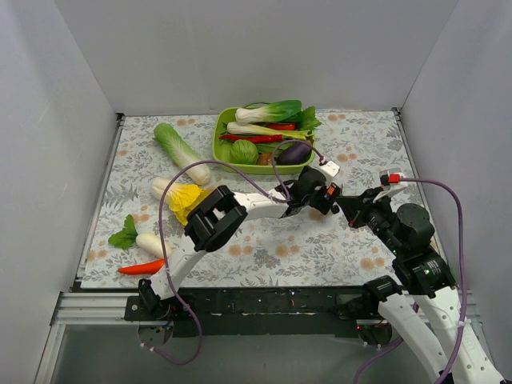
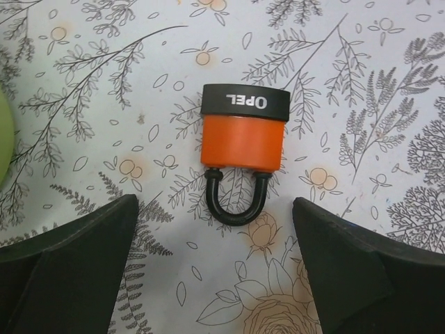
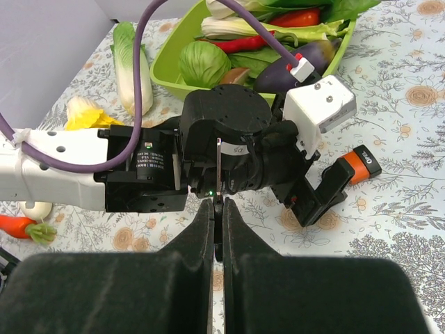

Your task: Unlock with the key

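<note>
**Top external view.** One flower-printed table (image 1: 360,248) carries two arms. They meet right of centre, the left claw (image 1: 324,196) just beside the right claw (image 1: 346,202). At this size I cannot make out the key or any lock. One green tray (image 1: 218,142) sits at the upper middle, and among its vegetables are a bok choy (image 1: 272,110), a round green cabbage (image 1: 244,150) and a purple eggplant (image 1: 296,152). Four vegetables lie loose on the left half: a napa cabbage (image 1: 182,152), a yellow-and-white leafy one (image 1: 182,198), a white radish (image 1: 148,242) with green leaves, and an orange carrot (image 1: 142,267).

**Left wrist view.** One orange-and-black padlock (image 2: 243,139) lies flat on the cloth at centre frame. Its black shackle curves toward the bottom edge. The left claw's two fingers (image 2: 69,271) stand wide apart in the lower corners with nothing between them. The padlock lies just beyond their tips, untouched.

**Right wrist view.** The right claw's two fingers (image 3: 184,278) are pressed together at bottom centre, gripping the key (image 3: 219,170). Only its thin silver blade shows, standing straight up from between the tips, and its head is hidden in the grip. The blade crosses in front of the left arm's black wrist. The single padlock (image 3: 363,160) lies at centre right, partly behind a left-claw finger and well apart from the blade.
</note>
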